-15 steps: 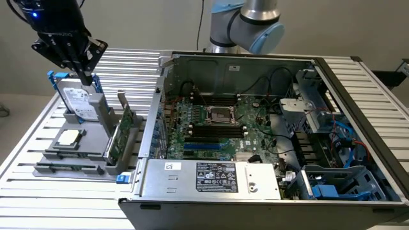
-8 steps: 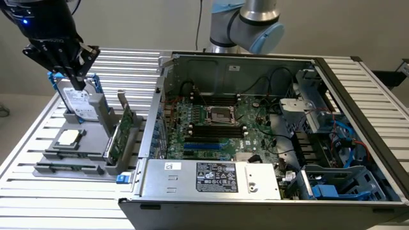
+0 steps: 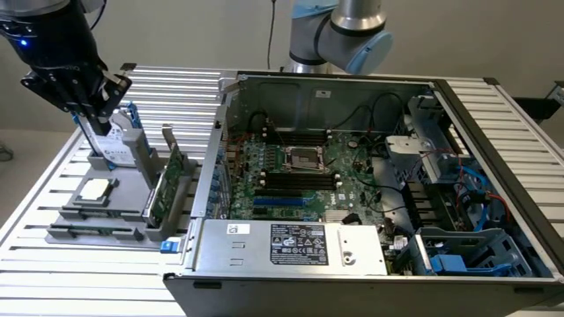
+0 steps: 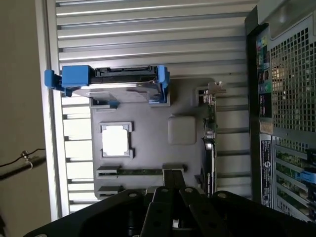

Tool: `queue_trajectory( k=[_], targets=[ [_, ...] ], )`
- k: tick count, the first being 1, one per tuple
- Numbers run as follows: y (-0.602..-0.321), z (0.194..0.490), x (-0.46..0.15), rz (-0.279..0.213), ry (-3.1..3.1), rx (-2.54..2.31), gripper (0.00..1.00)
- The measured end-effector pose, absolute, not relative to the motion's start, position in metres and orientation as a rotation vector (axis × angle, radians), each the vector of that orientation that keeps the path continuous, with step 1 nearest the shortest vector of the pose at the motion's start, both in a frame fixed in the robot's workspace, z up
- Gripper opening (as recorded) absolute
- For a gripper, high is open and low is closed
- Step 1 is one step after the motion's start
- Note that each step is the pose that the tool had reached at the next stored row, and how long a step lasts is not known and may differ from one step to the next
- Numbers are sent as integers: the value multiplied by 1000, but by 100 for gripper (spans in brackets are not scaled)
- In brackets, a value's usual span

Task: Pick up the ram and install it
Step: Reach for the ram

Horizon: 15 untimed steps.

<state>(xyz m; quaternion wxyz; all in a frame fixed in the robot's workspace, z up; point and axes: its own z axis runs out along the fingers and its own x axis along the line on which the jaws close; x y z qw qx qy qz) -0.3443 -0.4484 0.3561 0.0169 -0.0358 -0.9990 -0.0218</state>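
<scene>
The ram [image 3: 88, 230] lies in a slot of the grey holder [image 3: 123, 198], one end hidden behind the hand [image 4: 173, 174] in the wrist view. The hand hangs above the holder, fingers pinched together, seemingly empty.

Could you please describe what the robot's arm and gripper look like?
The arm is made of round silver-grey tubes with pale blue caps on its joints. The gripper is matt black, on a cylindrical black wrist that carries a small blue light. Its fingers are black linked bars, and small silver bolt heads show on the black body behind them.
</scene>
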Motion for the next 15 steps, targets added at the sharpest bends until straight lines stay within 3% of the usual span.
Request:
queue_trajectory(
  k=[15],
  targets=[
    [-477,348,-350,-67,-3103,-95,11]
  ],
)
